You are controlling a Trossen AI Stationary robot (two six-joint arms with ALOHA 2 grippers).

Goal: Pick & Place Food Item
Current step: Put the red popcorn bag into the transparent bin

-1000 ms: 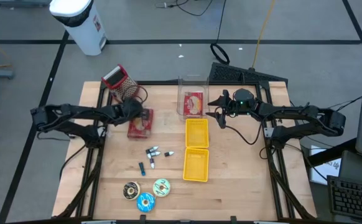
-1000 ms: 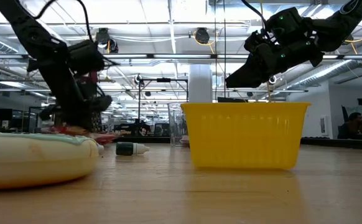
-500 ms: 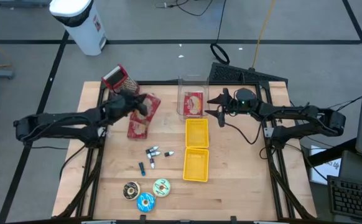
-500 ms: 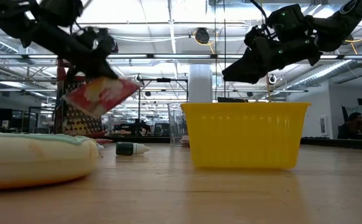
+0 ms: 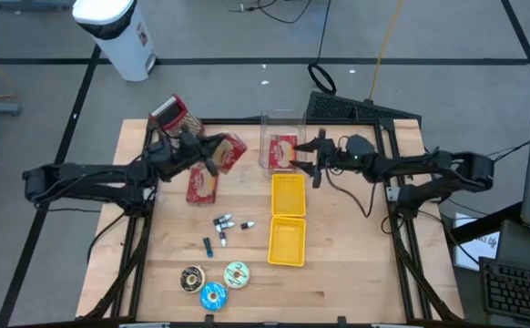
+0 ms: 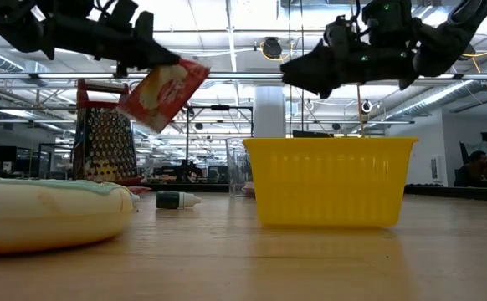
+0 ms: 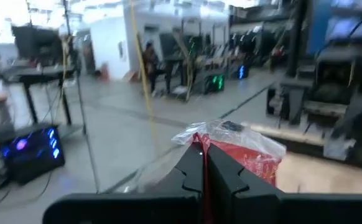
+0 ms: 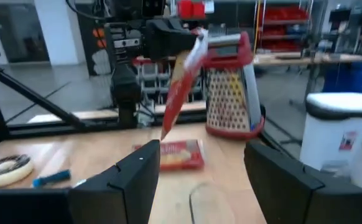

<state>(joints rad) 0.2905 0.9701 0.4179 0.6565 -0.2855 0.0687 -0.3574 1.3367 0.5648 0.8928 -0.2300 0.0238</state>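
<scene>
My left gripper (image 5: 207, 155) is shut on a red-and-yellow food packet (image 5: 228, 151), held high over the table's far left part; the low view shows the food packet (image 6: 164, 90) in the air. A second red packet (image 5: 203, 185) lies flat on the table below it. A clear bin (image 5: 281, 146) at the far middle has another red packet in it. My right gripper (image 5: 308, 158) hangs open beside that bin, above the yellow baskets (image 5: 288, 194), with nothing between its fingers (image 8: 125, 180). My left gripper pinches the packet's clear sealed end (image 7: 196, 140) between its two shut fingers. The fingers lie about level and come from the table's left. The packet (image 8: 181, 87) is lifted clear and slants down from the fingers, away from the arm.
A metal box grater (image 5: 171, 117) stands at the far left corner. Markers and small parts (image 5: 224, 223) lie mid-table, and three toy donuts (image 5: 213, 290) lie near the front edge. A second yellow basket (image 5: 287, 240) sits nearer. A white bin (image 5: 119, 32) stands off the table.
My left gripper has risen from the table with the packet and tipped from pointing down to about level, rolling as it went; the packet is now lifted clear while the second packet stays flat. My right gripper has tipped up and shifted slightly toward the table's left, staying open.
</scene>
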